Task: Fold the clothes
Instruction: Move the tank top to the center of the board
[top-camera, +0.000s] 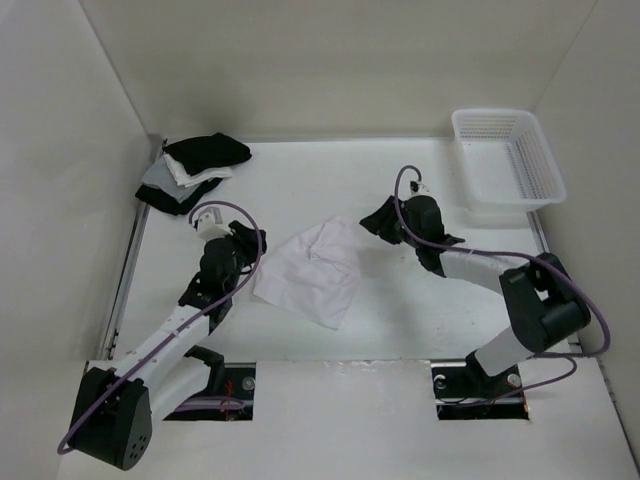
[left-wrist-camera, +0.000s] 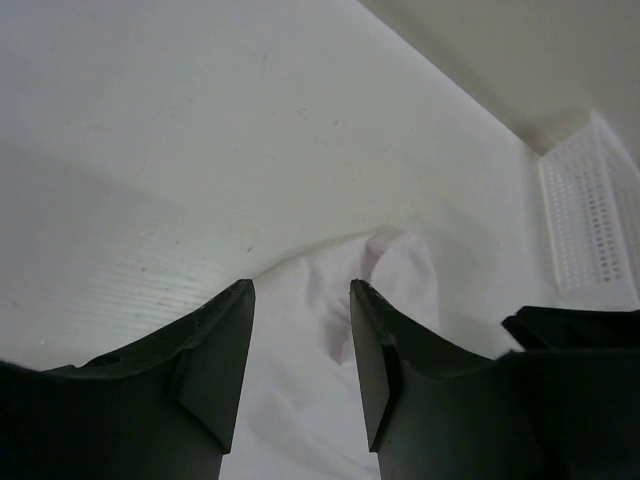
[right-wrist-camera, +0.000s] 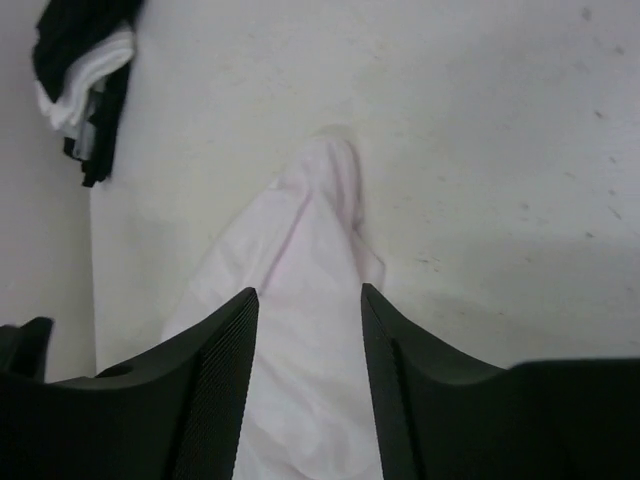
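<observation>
Your white T-shirt (top-camera: 312, 272) is lying rumpled mid-table (top-camera: 420, 310), between the two arms. The left gripper (left-wrist-camera: 300, 290) is hovering at its left edge, fingers standing wide and holding nothing. The right gripper (right-wrist-camera: 310, 295) is hanging by its upper right corner, likewise spread and empty. A pile of dark garments (top-camera: 193, 172) is sitting far left, a white basket (top-camera: 508, 158) far right.
</observation>
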